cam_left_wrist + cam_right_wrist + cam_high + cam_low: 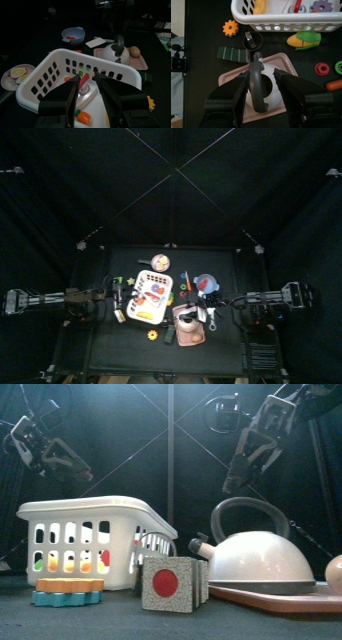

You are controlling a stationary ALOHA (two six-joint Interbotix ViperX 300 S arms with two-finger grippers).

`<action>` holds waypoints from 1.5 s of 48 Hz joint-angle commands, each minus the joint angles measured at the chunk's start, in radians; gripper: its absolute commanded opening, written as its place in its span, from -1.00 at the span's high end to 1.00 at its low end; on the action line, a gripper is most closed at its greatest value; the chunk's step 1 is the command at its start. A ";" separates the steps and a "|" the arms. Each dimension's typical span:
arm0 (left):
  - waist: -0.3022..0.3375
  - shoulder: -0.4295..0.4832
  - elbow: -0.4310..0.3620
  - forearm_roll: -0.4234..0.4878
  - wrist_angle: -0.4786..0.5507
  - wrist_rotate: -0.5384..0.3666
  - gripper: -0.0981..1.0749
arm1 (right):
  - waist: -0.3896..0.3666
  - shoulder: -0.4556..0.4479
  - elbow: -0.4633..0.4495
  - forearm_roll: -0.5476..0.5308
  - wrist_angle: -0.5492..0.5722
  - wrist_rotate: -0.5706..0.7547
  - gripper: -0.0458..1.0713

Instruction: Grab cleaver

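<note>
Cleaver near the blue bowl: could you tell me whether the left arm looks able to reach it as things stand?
Probably yes. The left gripper hangs open above the basket, whose top is uncovered, and what looks like the cleaver lies outside the basket, near the blue bowl. Other toys crowd beside it.

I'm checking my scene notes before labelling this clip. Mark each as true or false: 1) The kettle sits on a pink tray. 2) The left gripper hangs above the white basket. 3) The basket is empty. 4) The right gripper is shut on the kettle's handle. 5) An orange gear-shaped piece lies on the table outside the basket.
1) True: the kettle rests on the pink tray.
2) True: the left gripper hangs over the white basket.
3) False: the basket holds several coloured toys.
4) False: the right gripper hangs open above the handle.
5) True: the orange gear lies beside the basket.
</note>
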State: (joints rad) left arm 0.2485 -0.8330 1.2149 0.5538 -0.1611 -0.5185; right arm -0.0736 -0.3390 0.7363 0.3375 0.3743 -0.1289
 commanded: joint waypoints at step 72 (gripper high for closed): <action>-0.005 0.002 -0.006 -0.002 -0.003 -0.002 -0.42 | 0.089 -0.126 0.310 -0.439 0.385 1.158 -0.52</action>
State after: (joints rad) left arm 0.2454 -0.8330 1.2210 0.5538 -0.1611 -0.5185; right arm 0.0123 -0.4740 1.0477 -0.0997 0.7823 1.0293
